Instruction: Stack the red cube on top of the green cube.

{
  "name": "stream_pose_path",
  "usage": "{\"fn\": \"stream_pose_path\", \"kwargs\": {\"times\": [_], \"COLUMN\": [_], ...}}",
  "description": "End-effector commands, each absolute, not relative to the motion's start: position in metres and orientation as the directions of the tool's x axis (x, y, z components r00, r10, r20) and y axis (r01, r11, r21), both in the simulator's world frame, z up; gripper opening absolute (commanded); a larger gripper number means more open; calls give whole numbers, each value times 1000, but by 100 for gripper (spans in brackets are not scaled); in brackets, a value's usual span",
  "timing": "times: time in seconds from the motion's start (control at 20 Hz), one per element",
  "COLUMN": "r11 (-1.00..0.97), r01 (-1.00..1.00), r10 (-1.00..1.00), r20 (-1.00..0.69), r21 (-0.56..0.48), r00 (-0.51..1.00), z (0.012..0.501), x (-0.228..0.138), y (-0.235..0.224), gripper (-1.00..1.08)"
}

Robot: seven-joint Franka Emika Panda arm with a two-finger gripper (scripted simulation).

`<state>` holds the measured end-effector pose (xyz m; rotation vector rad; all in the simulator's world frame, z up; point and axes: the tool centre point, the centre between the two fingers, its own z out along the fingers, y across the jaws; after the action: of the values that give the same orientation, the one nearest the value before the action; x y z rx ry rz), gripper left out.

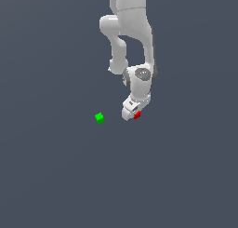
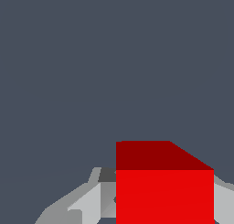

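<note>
The red cube (image 1: 137,115) shows only as a small red corner beside the white gripper (image 1: 133,114), which points down over it. In the wrist view the red cube (image 2: 164,191) fills the space between the two grey fingers (image 2: 87,205), and both fingers lie against its sides, so the gripper (image 2: 164,209) is shut on it. The green cube (image 1: 99,117) sits alone on the dark floor, a short way toward the exterior view's left of the gripper. It is outside the wrist view. Whether the red cube rests on the floor or hangs just above it cannot be told.
The white arm (image 1: 132,31) comes down from the top of the exterior view. A plain dark grey floor (image 1: 56,176) lies all around the two cubes.
</note>
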<state>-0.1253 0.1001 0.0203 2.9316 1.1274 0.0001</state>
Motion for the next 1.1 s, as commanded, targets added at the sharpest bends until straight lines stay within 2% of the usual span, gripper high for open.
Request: {"fn": "stream_pose_path", "kwargs": {"times": [0.0, 0.55, 1.05], "r11": [-742, -742, -742], "r01": [670, 670, 671], "r10": [670, 670, 671], "r20": [0, 0, -1], "r21": [0, 1, 1], "r00": [742, 742, 742], "z": [20, 32, 88], "x": [-125, -126, -126], "y": [101, 100, 100], "gripper": [-100, -100, -100]}}
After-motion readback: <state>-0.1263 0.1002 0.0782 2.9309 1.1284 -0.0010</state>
